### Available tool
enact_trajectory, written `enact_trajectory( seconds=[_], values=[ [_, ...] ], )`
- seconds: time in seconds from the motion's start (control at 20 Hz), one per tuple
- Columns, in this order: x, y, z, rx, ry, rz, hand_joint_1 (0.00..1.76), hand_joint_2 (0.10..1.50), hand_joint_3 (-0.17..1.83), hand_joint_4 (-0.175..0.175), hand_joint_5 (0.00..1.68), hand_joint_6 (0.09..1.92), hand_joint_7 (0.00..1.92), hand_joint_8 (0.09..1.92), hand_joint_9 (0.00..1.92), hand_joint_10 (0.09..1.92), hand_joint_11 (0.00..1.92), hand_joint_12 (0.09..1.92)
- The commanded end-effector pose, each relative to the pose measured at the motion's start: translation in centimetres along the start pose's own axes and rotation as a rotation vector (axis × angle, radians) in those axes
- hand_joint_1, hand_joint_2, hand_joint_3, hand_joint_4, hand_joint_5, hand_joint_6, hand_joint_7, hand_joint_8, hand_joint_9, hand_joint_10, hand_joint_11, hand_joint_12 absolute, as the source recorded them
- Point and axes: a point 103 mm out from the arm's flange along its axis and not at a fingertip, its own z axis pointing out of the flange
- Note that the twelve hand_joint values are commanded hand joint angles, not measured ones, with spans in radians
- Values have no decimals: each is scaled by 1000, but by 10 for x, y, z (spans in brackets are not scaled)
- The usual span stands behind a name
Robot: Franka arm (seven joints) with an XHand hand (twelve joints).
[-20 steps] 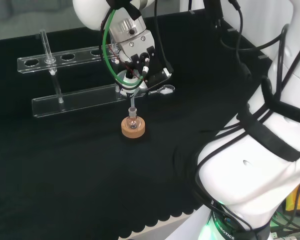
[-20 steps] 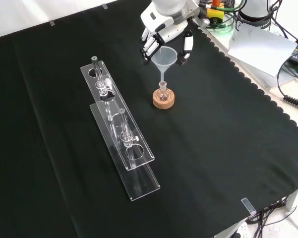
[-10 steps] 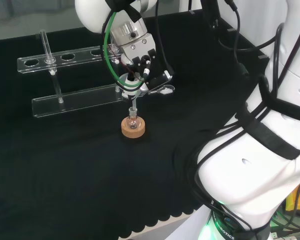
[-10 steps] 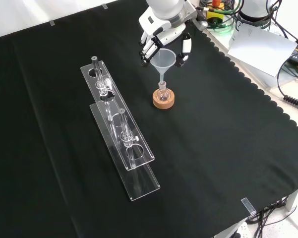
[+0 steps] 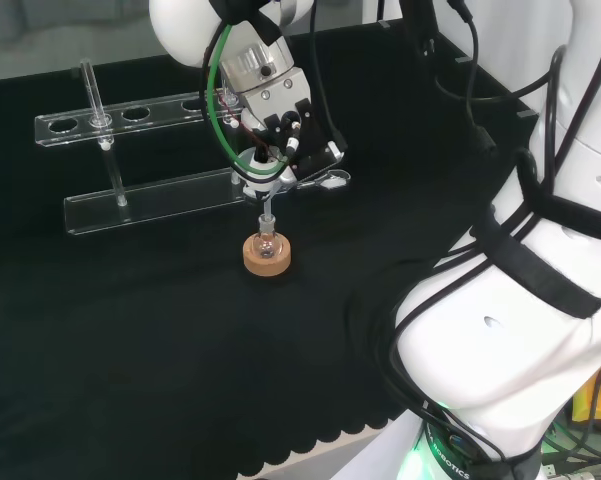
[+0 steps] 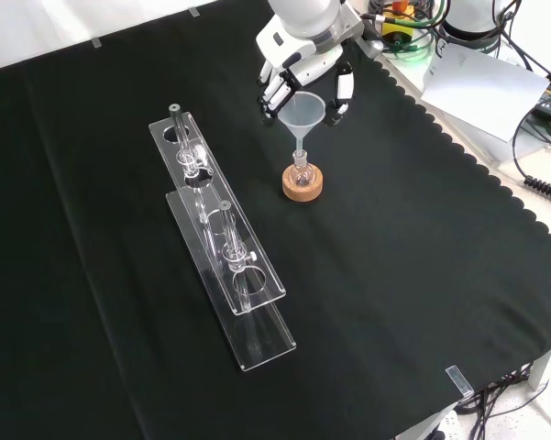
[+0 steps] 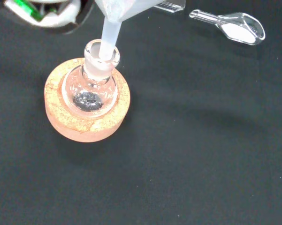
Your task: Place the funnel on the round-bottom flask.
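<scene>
We see the white arm (image 5: 540,300) reaching over the black cloth (image 6: 394,302), its hand (image 6: 298,57) above the flask. The hand's fingers are curled round the funnel (image 6: 303,108), pinching its cone by the rim.

Over the last second the funnel has come down a little: a second ago its stem tip hung just over the flask (image 7: 94,86) mouth, and now, in the wrist view, the stem sits inside the neck. We judge the placing nearly done; what seems left is to lower until the cone rests on the neck, then let go. The stem leans somewhat in the wrist view, so a release from here could tip the funnel or nudge the flask on its ring.

The flask stands upright in a cork ring (image 6: 303,186), near the middle of the cloth in the front view, to the right of the rack (image 6: 215,234).

Counting, largest to smallest:
- one arm;
- one clear rack, with several holes;
- one funnel;
- one cork ring;
- one flask;
- one clear scoop (image 7: 234,27), lying on the cloth apart from the flask;
- tubes in the rack, at least two, though clear glass keeps us from a sure count.
</scene>
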Motion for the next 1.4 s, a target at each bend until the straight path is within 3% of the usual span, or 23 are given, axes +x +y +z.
enact_trajectory(
  seconds=[0.05,1.4],
  values=[
    [1,1,1,6,1,-1,969,754,745,-46,812,723,730,705,1094,406,792,1118],
    [8,15,15,41,-4,-12,972,757,746,-50,807,727,720,711,1091,402,797,1113]
  ],
)
